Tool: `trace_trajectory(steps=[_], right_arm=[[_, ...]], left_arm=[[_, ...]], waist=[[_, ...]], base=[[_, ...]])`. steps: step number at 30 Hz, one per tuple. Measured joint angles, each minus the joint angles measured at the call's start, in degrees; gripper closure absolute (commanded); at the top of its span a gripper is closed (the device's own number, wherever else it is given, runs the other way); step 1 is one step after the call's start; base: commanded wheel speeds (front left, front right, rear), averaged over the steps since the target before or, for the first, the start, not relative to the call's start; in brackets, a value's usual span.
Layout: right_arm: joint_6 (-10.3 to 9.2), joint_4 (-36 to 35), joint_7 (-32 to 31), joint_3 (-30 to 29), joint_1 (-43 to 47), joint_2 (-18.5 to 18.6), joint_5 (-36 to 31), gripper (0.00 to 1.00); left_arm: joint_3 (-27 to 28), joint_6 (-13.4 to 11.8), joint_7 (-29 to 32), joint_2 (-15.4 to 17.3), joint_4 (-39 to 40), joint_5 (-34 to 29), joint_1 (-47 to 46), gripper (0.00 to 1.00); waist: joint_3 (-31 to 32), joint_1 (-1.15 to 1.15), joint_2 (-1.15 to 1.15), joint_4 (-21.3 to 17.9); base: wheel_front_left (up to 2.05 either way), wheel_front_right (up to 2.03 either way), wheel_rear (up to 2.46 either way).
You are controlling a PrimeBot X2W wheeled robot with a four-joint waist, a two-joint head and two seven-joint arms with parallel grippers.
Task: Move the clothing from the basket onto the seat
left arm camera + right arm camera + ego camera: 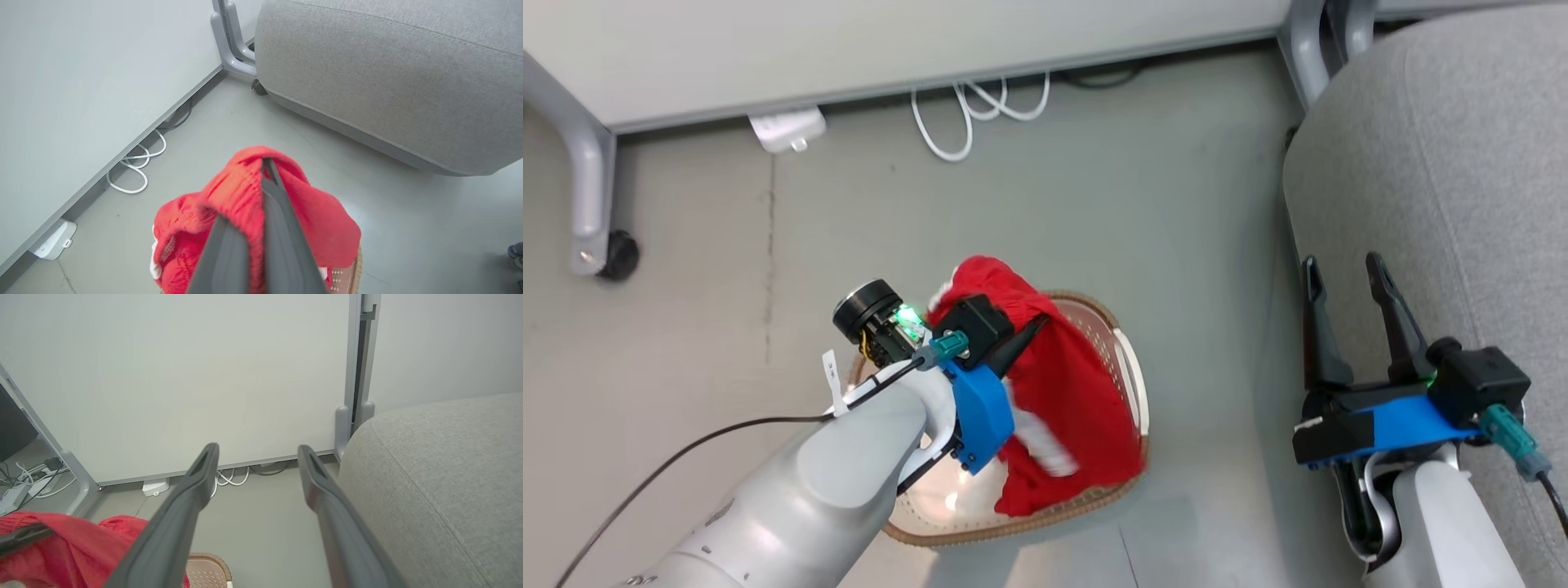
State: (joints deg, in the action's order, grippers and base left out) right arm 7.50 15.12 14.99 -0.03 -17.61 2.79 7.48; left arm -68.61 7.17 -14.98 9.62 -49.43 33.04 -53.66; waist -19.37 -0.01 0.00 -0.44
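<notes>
Your left gripper (261,175) is clamped tight on the red clothing (1078,392), with fabric bunched over both fingers. The garment hangs from it above the basket (1013,529), its lower folds draping down to the rim on the seat side. Your right gripper (1342,269) has its fingers spread wide with nothing between them, just beside the grey seat (1445,163). The basket stands near the seat, with bare floor (1192,204) between them.

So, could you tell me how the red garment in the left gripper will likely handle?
The clothing is probably floppy: it hangs in folds from the left gripper into the basket. Likely light, since a narrow pinch holds it. Its trailing end may snag the rim.
</notes>
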Motion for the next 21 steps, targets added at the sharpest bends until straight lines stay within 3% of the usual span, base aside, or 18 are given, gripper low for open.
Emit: trace_trajectory(steps=[21], right_arm=[[0.0,1.56,0.0,0.02,7.27,0.0,0.71,0.0]], left_arm=[[8.56,-2.58,-0.01,-0.64,12.94,-2.69,4.48,1.0]], waist=[[12.68,0.0,0.0,0.95]], base=[[0.0,0.0,0.0]])
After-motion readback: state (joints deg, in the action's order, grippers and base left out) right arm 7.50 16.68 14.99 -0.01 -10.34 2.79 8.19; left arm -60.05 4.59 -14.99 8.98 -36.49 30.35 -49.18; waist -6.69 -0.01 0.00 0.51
